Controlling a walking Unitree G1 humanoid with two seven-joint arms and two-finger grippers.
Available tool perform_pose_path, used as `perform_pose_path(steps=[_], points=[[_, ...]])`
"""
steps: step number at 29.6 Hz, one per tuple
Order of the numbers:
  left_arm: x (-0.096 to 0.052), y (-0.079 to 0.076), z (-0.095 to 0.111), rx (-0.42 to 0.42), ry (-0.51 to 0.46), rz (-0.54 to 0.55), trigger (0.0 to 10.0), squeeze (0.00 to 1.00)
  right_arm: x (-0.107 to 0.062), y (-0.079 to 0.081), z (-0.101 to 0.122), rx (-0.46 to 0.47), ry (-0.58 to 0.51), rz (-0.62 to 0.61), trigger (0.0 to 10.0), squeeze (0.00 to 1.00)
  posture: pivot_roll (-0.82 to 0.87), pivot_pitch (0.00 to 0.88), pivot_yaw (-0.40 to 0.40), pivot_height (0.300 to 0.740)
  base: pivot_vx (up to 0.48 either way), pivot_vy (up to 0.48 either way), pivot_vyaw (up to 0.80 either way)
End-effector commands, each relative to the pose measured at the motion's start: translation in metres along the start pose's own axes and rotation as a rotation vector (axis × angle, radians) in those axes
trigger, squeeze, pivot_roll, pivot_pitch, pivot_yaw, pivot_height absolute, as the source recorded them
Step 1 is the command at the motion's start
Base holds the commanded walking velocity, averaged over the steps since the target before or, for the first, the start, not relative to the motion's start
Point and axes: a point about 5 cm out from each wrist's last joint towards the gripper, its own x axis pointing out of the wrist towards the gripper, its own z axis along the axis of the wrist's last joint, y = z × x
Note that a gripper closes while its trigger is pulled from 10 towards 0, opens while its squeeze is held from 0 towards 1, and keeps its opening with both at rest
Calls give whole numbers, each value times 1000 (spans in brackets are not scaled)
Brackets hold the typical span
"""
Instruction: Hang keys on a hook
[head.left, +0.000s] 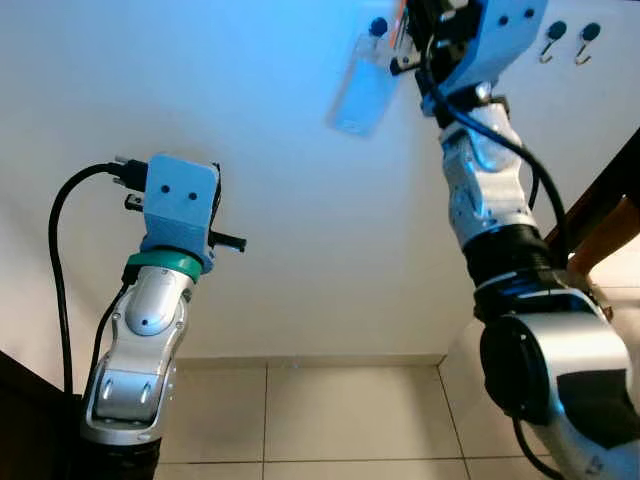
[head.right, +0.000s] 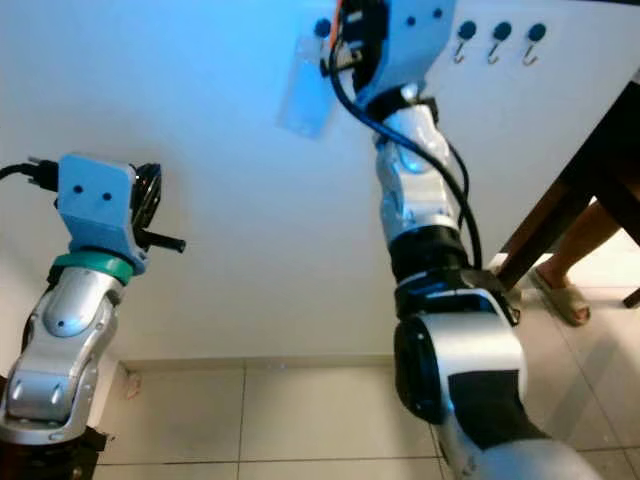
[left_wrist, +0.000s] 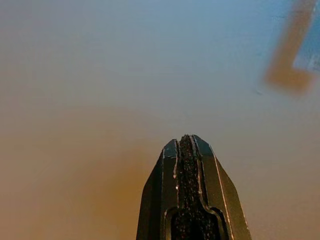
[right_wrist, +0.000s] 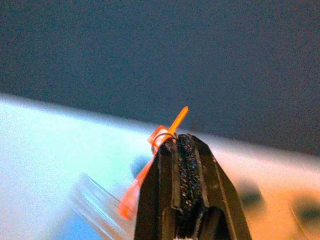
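Right claw (right_wrist: 182, 142): raised high against the wall, fingers pressed together on the orange loop of the keys' tag (head.left: 365, 85).
Left claw (left_wrist: 189, 145): fingers together, gripping nothing, held lower, facing bare wall.
Keys' place: the clear tag dangles from the right claw, just beside the leftmost hook (head.left: 378, 27).
Long axis: the tag slants, top toward the hook, bottom swinging down and to the robot's left.
Other hooks (head.left: 556, 36): further right along the wall.
Risk: the blurred, swinging tag may make the loop miss the hook; opening then would drop it to the floor (head.left: 340, 420).
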Motion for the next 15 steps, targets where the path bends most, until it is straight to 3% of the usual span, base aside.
perform_pose_path(steps=[1,5,15], points=[[-2,0,-5,2,20,-1,10000,0,-7,-6,-8,1,41,-36,10000,0,0,40,68,740,0,0,0],[-1,-2,-5,0,18,-7,10000,0,-9,-6,-11,8,51,-25,10000,0,-11,35,74,740,0,0,0],[-1,-4,-3,-5,11,-6,10000,0,14,15,-7,44,93,32,10000,0,15,33,56,740,0,0,0]])
